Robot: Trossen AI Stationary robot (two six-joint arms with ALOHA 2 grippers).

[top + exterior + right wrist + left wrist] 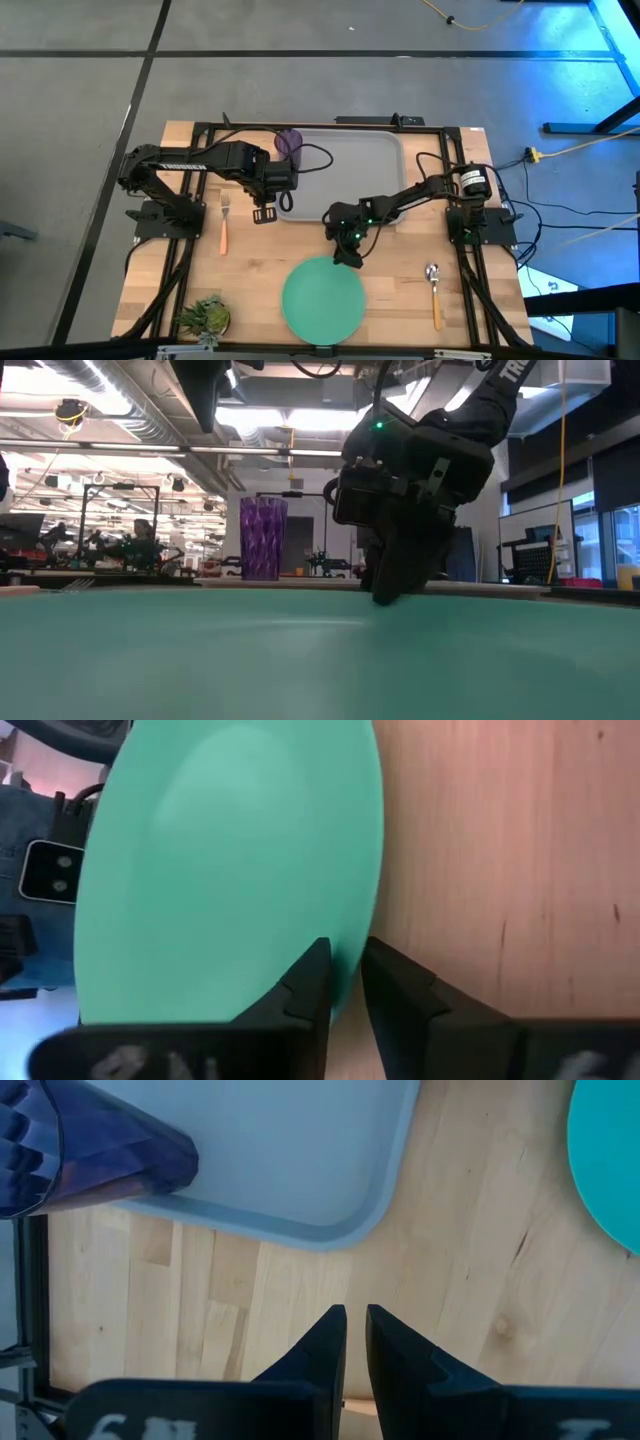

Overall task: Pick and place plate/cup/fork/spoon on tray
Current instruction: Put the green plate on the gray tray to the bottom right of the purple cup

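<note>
At the lower centre of the high view, the mint-green plate lies flat on the wooden worktop, below the grey tray. The right gripper is down at the plate's upper right rim; in the right wrist view its fingers are nearly closed, one on each side of the plate's edge. The left gripper hangs just off the tray's lower left corner, fingers almost together and holding nothing. A purple cup stands upright in the tray's upper left corner. Left of the tray lies the fork; the spoon lies at lower right.
</note>
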